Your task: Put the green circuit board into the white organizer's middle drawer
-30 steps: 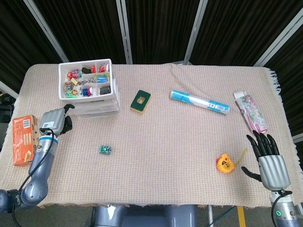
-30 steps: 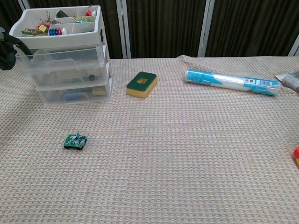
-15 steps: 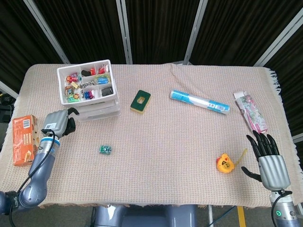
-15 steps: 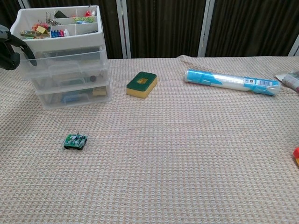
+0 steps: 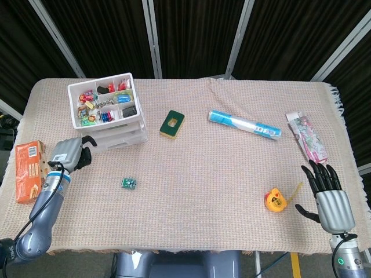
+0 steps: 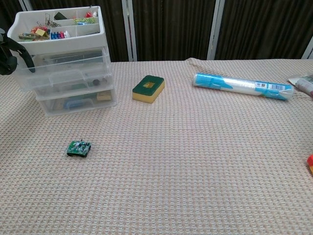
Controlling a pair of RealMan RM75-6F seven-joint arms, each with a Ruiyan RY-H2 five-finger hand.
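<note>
White organizer point(image 5: 106, 113) shifted left, no writing legible

The robot's silver-backed left hand point(image 5: 68, 154) with black fingers point(image 5: 86, 152) tops a blue-banded wrist and grey arm trailing a black cable; the ribbed silver right hand point(image 5: 330, 200), black-fingered, has a green-lit wrist below.
</note>
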